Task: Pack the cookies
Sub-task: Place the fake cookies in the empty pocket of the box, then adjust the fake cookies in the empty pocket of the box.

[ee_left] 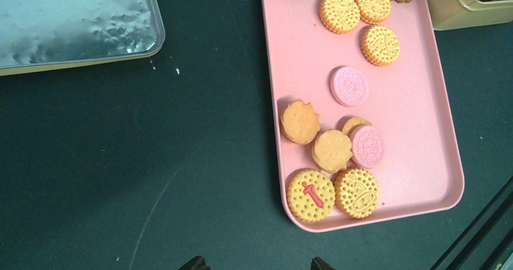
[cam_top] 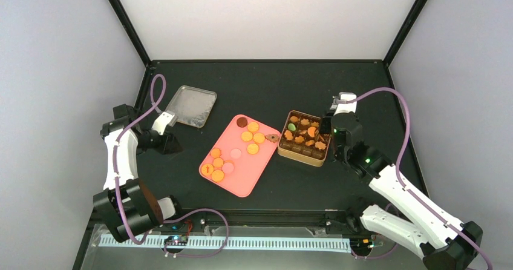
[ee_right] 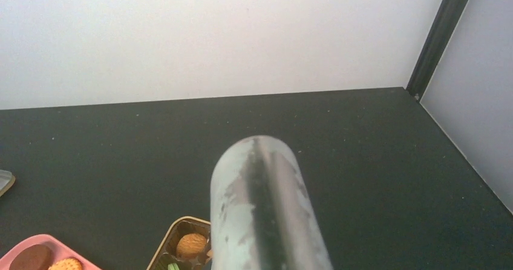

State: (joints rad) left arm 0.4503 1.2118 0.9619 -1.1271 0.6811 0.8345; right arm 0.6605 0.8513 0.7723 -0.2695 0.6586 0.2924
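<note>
Many cookies flat, face up, pink tray lying diagonally

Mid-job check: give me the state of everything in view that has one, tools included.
Gold tin: lid off, partly filled.
Lid: lying flat on table, apart from tin.
Cookies on pink tray: unpacked, some overlapping.
Left tool: open, empty.
Right tool: by tin's right edge, opening unclear.

Just ahead-right of my left pincer I see a salmon-pink tray; the cookies on it are mostly golden-yellow with embossed dotted rims, the nearest one stamped with a red mark, two pale pink ones patterned alike. Ahead-left, the lid shows mottled silver with a gold edge. The table is matte black.
</note>
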